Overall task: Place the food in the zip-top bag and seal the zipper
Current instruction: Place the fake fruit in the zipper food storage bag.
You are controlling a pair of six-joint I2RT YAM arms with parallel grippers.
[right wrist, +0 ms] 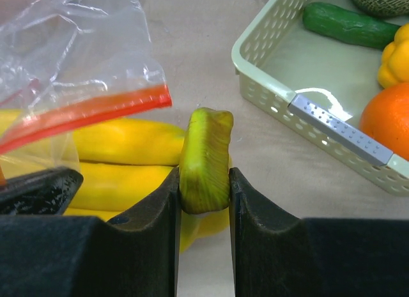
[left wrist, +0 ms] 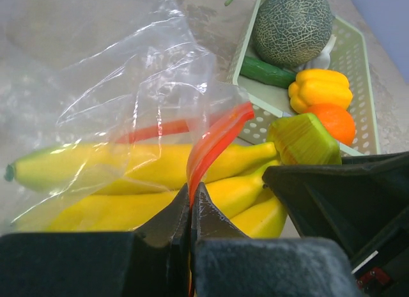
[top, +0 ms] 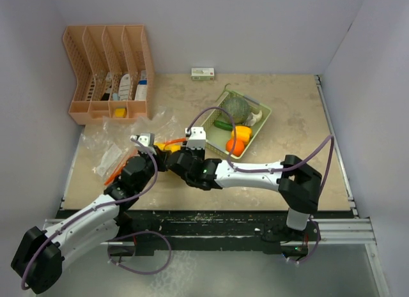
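My left gripper (left wrist: pixel 190 198) is shut on the red zipper strip (left wrist: pixel 214 140) of the clear zip-top bag (top: pixel 121 140) and holds its mouth up. The yellow banana bunch (left wrist: pixel 128 169) is held up off the table with its far ends under the bag's film. On its green stem (right wrist: pixel 206 156) my right gripper (right wrist: pixel 203 188) is shut. In the top view the two grippers sit close together, left (top: pixel 144 144) and right (top: pixel 171 158). The pale green basket (top: pixel 259 128) holds the netted melon (left wrist: pixel 293 25), cucumber (left wrist: pixel 268 72), orange (left wrist: pixel 335 121) and a yellow pepper (left wrist: pixel 319 89).
A peach desk organizer (top: pixel 108 73) stands at the back left and a small box (top: pixel 203 73) sits against the back wall. White walls close in the table on three sides. The basket lies just right of the grippers.
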